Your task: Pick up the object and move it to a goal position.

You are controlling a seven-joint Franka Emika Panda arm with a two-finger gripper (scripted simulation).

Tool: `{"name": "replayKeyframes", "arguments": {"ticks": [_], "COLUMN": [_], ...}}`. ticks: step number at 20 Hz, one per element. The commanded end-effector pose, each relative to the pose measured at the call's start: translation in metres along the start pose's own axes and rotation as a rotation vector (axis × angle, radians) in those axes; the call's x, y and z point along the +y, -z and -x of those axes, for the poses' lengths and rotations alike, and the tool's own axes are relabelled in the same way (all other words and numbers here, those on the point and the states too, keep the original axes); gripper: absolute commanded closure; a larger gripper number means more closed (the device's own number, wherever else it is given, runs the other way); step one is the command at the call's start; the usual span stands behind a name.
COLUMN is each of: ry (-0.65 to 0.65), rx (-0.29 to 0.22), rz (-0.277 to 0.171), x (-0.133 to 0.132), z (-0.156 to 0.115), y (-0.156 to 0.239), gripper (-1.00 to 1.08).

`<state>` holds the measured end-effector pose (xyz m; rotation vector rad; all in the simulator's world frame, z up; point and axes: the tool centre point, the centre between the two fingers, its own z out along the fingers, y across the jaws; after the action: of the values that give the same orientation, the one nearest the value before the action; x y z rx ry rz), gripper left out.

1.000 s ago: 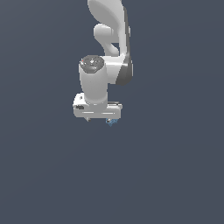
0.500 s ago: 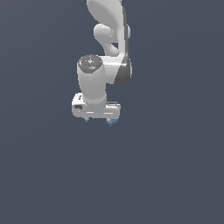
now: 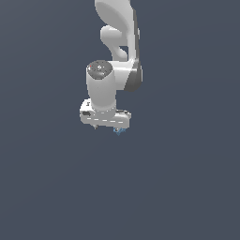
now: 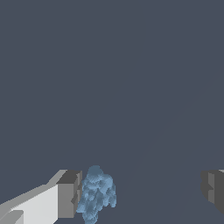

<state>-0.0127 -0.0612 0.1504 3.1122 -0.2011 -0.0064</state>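
2 fingers of the hand point(image 4: 140, 194) stand wide apart in the wrist view, with a broad gap of bare surface between them. One finger point(image 4: 70, 194) has its dark pad right against the object point(image 4: 97, 194), a small light-blue, speckled, lumpy thing; whether pad and lump truly touch cannot be told for sure, but no gap shows between them. The other finger point(image 4: 213, 190) sits well apart from the object, at the far side of the gap. So the hand is open and grips nothing: the object lies between the fingers, hard up beside 1 of them.

In the exterior view the hand point(image 3: 107, 126) points straight down from the white arm point(image 3: 117, 51), its flat white body level. The object point(image 3: 119, 131) shows there only as a tiny blue speck just below the hand's end toward the exterior view's right, much smaller than the hand.

Around it all is a plain dark grey surface point(image 3: 187, 187), with no edge or corner in sight, so the object's place on it cannot be given more closely than under the hand.
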Motion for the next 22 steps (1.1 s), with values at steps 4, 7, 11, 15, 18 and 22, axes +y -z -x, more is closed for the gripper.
{"name": "replayKeyframes", "arguments": {"ticks": [4,7,11,15,18,22], "ry": [-0.094,-0.161,-0.260,-0.360,-0.435,-0.535], "rx": [0.000,0.000,-0.001,-0.002,-0.003,-0.004], "rz": [-0.004,-0.007,-0.011,-0.014,-0.016,-0.018], "x": [-0.007,-0.012,-0.019,-0.025,-0.030,-0.035], "z": [0.008,0.015,0.024,0.034,0.041,0.051], "y": [-0.007,-0.012,-0.019,-0.026,-0.031,-0.038], "gripper": [-0.92,-0.92,-0.92,-0.92,-0.92,-0.92]}}
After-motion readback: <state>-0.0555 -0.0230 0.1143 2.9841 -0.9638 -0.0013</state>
